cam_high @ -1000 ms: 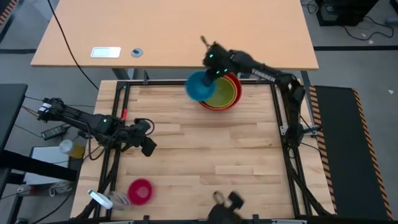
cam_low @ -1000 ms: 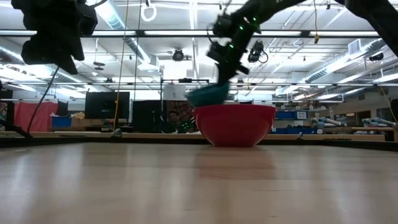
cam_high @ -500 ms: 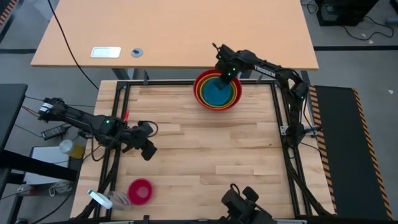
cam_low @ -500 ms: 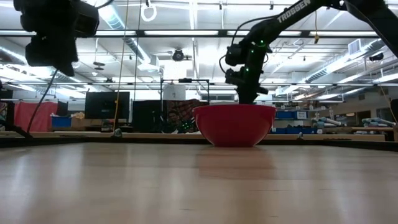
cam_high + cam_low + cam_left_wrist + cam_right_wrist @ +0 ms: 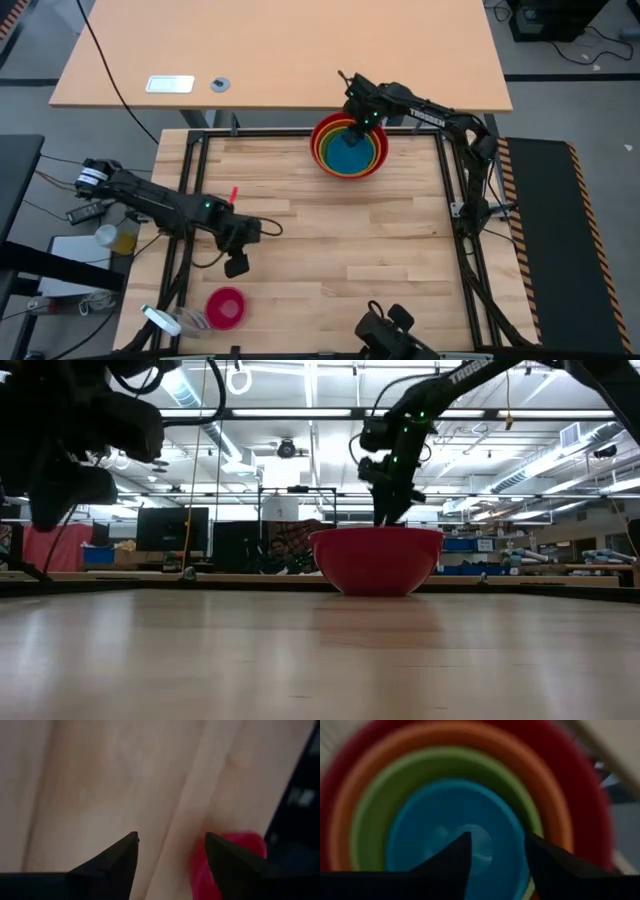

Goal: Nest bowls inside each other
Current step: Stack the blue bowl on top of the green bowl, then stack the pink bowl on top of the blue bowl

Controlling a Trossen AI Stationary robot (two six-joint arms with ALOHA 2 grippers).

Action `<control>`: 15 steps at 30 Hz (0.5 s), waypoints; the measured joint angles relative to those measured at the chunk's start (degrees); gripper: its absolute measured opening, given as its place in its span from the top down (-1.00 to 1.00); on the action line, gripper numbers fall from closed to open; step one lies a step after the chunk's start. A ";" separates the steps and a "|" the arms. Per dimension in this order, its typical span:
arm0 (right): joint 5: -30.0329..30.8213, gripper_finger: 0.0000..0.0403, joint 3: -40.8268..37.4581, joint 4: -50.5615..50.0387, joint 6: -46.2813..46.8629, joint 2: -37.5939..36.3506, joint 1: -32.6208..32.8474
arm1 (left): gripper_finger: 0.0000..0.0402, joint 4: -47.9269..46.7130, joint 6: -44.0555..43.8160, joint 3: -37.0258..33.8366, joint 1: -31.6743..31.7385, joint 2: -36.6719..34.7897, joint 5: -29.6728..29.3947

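Note:
At the table's far edge stands a stack of bowls: a red bowl outermost, then an orange bowl, a yellow-green bowl and a blue bowl in the middle. The red bowl rests on its base. My right gripper hangs open over the blue bowl, near the stack's far rim. A pink bowl sits alone at the near left corner. My left gripper is open above the wood, pointing down, just beyond the pink bowl.
A black frame rail borders the wooden top. Small clutter lies beside the pink bowl at the near left. Another dark robot arm's gripper reaches in at the near edge. Bare wood spreads across the middle.
My right gripper has carried the blue bowl, which hung tilted at the stack's left side, over the stack and down. The bowl now lies level inside the yellow-green one. My left gripper has swung down and toward the near edge, closer to the pink bowl, and has rolled.

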 joint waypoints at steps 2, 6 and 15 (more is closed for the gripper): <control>0.18 -0.04 0.84 0.04 -0.08 -1.52 0.00 | -0.21 -0.37 2.35 0.00 -0.64 1.21 2.15; 3.53 -0.20 2.38 -0.03 -0.14 -5.16 0.24 | -0.25 -0.49 6.17 0.00 -3.25 3.09 5.48; 8.03 -0.24 2.86 -0.39 0.93 -15.67 3.82 | -0.25 1.43 9.73 0.02 -11.92 5.68 7.50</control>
